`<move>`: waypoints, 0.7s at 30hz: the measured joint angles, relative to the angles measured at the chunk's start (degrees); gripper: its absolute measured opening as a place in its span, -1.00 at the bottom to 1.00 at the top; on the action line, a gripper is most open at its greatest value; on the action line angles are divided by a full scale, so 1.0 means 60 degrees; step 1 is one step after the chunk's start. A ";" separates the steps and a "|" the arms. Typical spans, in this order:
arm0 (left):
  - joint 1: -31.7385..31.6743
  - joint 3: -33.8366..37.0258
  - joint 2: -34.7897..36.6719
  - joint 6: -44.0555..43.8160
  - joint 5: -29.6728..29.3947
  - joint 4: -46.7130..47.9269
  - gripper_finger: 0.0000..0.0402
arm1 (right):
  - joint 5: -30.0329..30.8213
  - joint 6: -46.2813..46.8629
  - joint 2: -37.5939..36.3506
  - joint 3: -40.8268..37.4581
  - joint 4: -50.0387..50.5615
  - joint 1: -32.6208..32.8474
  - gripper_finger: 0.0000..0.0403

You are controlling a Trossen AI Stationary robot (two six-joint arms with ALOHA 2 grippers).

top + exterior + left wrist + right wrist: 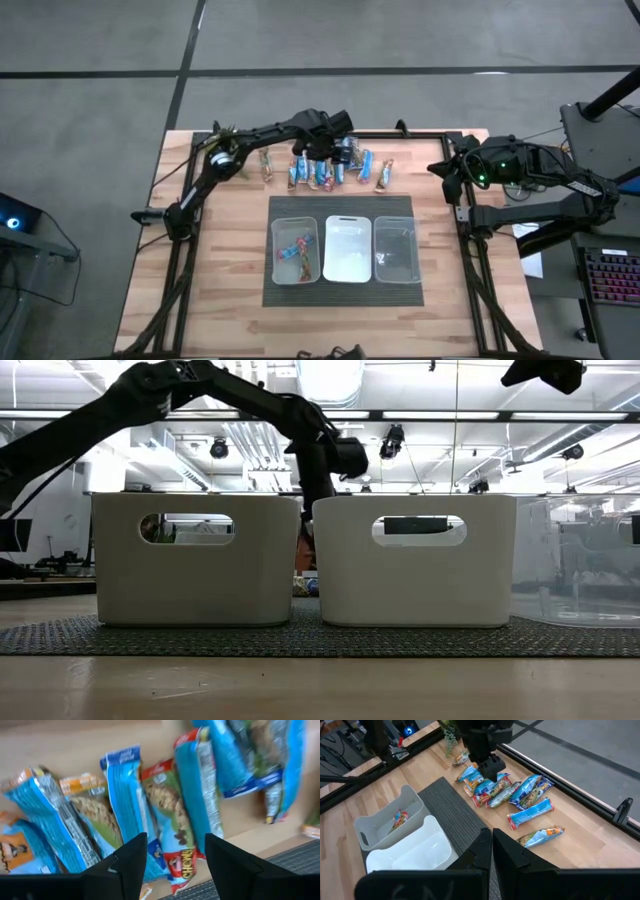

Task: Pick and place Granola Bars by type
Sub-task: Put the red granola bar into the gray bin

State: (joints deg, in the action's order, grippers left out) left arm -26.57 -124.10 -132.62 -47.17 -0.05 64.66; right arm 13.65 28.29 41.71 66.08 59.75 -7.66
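Observation:
Several granola bars (335, 172) in blue, red and tan wrappers lie in a loose row on the wood near the table's far edge. My left gripper (322, 155) stands open just above the middle of that row, pointing steeply down. In the left wrist view its fingers (125, 865) stand on either side of a green and tan bar with a red end (170, 820), which lies flat. My right gripper (491, 847) is shut and held high at the table's right edge, with nothing in it. In the low view the bins hide the bars and the left fingertips.
Three bins stand side by side on a dark mat (340, 290) at the table's middle: the left bin (275, 250) holds a few bars (295, 252), while the middle bin (330, 250) and the right bin (412, 250) show none. A small green plant (451, 735) stands at the far left.

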 joint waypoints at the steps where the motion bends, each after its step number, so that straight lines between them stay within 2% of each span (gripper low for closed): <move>1: 0.0003 0.0128 0.0000 -0.0038 0.0000 -0.0029 -0.10 | 0.0000 -0.0024 0.0000 0.0000 0.0000 0.0000 -0.96; 10: 0.0277 0.1197 -0.0007 -0.0406 0.0424 -0.0950 -0.10 | 0.0000 -0.0061 0.0000 0.0000 0.0007 0.0000 -0.96; 21: 0.0372 0.1365 -0.0007 -0.0496 0.0321 -0.1361 -0.10 | -0.0001 -0.0061 0.0000 0.0000 0.0007 0.0000 -0.96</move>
State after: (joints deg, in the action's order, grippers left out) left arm -24.33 -115.90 -132.66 -50.15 1.87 56.50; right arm 13.64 27.92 41.71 66.08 59.79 -7.66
